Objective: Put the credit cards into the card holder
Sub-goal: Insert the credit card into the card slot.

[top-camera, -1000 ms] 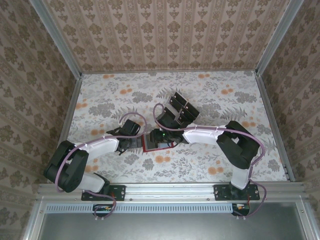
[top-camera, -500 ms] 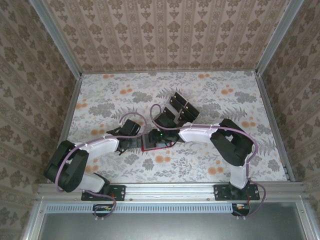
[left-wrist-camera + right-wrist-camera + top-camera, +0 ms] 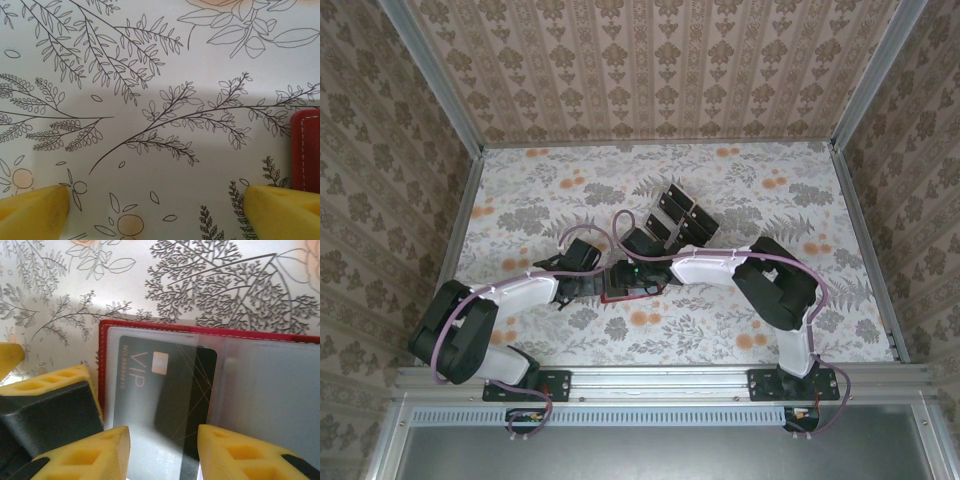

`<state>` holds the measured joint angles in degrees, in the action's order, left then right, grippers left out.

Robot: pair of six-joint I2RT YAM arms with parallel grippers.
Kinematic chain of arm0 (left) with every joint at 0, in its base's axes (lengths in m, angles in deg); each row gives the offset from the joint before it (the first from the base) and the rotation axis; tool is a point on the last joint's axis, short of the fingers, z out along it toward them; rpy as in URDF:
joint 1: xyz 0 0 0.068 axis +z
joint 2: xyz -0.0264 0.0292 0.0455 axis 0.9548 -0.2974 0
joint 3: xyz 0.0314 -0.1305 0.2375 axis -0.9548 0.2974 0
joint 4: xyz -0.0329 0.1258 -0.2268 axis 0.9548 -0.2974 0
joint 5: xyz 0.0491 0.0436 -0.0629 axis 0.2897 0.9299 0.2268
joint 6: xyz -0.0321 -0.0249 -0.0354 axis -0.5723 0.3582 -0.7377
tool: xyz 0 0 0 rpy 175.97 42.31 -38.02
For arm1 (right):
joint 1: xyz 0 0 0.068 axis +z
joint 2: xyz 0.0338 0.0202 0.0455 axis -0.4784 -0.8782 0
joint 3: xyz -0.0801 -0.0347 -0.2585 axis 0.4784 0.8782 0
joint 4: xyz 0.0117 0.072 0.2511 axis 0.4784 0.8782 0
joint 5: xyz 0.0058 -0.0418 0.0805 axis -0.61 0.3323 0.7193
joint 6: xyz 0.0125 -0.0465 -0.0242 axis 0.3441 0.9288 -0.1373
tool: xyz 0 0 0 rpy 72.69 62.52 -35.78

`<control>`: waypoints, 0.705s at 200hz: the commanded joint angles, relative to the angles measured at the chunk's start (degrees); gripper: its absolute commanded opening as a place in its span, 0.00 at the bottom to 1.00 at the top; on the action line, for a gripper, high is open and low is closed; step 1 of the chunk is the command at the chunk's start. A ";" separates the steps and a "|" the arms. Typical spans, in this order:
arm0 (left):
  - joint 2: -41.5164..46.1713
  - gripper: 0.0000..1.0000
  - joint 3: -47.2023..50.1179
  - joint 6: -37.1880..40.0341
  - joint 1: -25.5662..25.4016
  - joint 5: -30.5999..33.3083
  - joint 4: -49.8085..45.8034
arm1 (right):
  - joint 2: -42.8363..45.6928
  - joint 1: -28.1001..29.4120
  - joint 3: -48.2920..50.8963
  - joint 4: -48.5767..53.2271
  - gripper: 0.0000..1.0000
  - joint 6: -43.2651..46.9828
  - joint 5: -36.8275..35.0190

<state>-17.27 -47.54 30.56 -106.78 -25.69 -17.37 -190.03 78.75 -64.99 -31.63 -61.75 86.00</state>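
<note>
The red card holder [image 3: 210, 330] lies open on the floral table, showing its greyish sleeves; from above it is a red patch [image 3: 628, 294] between the two arms. A black credit card [image 3: 170, 390] marked VIP lies with its far end under the left sleeve. My right gripper [image 3: 164, 452] is part open around the card's near end, one yellow finger on each long edge. My left gripper [image 3: 155, 212] stands wide open just left of the holder [image 3: 306, 150], with bare table between its fingers. One left finger [image 3: 50, 400] sits against the holder's left edge.
More black cards [image 3: 682, 212] stand in a tray behind the holder, just past the right wrist. Patterned walls close the table on three sides. The floral table [image 3: 530, 200] spreads left and right of the arms.
The right arm has drawn a little to the left, its elbow folding in, and the gripper with the card has crept further over the holder. The left arm has not moved.
</note>
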 commanded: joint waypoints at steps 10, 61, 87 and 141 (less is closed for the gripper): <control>-3.89 1.00 1.77 -1.08 0.07 -1.93 2.31 | -1.40 0.80 -1.49 -0.57 0.42 -0.72 2.21; -3.26 1.00 1.60 -1.08 0.04 -1.64 1.73 | -2.42 0.76 -1.14 -3.84 0.41 -3.08 4.84; -1.22 1.00 1.13 -1.04 -0.02 -0.87 -0.04 | 0.20 0.54 0.18 -3.93 0.41 -2.74 3.66; 5.96 1.00 -1.11 -0.67 1.63 0.78 -4.43 | 7.45 -1.40 3.71 -2.09 0.45 -0.82 -0.07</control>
<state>-14.62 -47.59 30.36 -106.15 -25.54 -18.97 -187.10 78.31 -62.35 -34.69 -63.63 88.56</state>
